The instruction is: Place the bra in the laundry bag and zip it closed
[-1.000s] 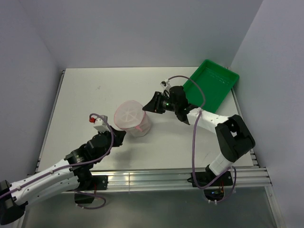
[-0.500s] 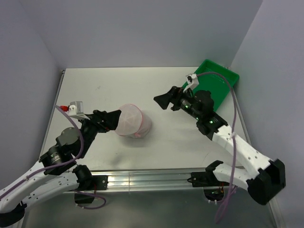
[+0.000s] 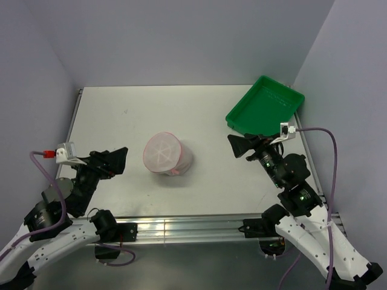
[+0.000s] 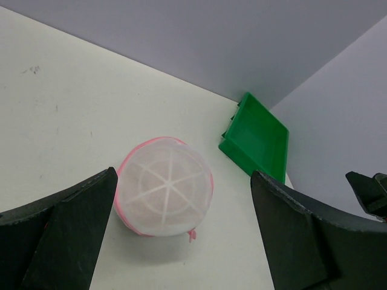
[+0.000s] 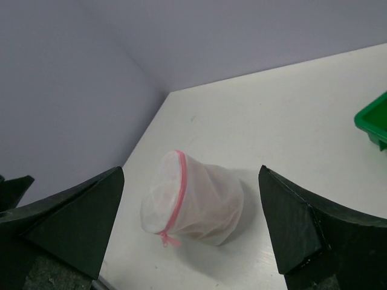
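The laundry bag [image 3: 166, 153] lies on its side mid-table, a white mesh pod with pink zipper trim [image 5: 182, 187] running round its rim and a pink pull [image 4: 192, 234] hanging at the low end. The bra does not show as a separate thing; only a faint beige tint comes through the mesh [image 5: 211, 202]. My left gripper [image 3: 118, 162] hangs open left of the bag and apart from it, the bag seen between its fingers [image 4: 72, 229]. My right gripper [image 3: 234, 146] is open to the bag's right, well apart, with nothing between its fingers [image 5: 302, 223].
A green plastic tray [image 3: 266, 106] sits at the back right corner of the table, just behind the right gripper; its near rim [image 4: 242, 157] faces the bag. Grey walls close in the table on three sides.
Both arms have drawn back from the bag and risen, left arm to the left, right arm to the right. Both grippers have opened. The bag stays lying where it was.
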{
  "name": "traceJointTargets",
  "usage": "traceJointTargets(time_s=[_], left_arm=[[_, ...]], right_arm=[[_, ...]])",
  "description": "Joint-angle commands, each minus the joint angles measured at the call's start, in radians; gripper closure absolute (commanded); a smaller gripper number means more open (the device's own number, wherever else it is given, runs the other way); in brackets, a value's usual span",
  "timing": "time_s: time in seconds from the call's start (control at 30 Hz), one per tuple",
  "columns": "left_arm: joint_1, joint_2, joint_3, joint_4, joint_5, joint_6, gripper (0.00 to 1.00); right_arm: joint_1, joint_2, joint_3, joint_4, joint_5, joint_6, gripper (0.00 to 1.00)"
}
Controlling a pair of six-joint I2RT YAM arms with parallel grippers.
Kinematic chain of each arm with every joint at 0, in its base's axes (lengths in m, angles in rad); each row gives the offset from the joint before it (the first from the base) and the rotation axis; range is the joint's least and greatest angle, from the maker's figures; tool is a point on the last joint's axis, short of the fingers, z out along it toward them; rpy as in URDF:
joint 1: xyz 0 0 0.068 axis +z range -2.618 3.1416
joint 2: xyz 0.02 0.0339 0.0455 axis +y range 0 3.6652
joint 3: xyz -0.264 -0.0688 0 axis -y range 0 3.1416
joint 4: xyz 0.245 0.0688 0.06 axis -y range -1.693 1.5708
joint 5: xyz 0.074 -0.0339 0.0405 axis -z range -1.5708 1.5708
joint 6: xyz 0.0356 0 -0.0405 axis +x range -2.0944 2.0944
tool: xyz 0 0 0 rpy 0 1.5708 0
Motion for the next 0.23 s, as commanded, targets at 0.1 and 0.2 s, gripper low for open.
traceJointTargets(time_s=[0.1, 0.2], left_arm=[[-0.003, -0.017, -0.006, -0.041, 0.005, 0.020, 0.01], [-0.003, 0.003, 0.007, -0.061, -0.012, 0.014, 0.01]], right_arm=[[-0.002, 0.045, -0.002, -0.063, 0.097, -0.009, 0.00], [-0.002, 0.057, 0.010, -0.049, 0.098, -0.018, 0.00]])
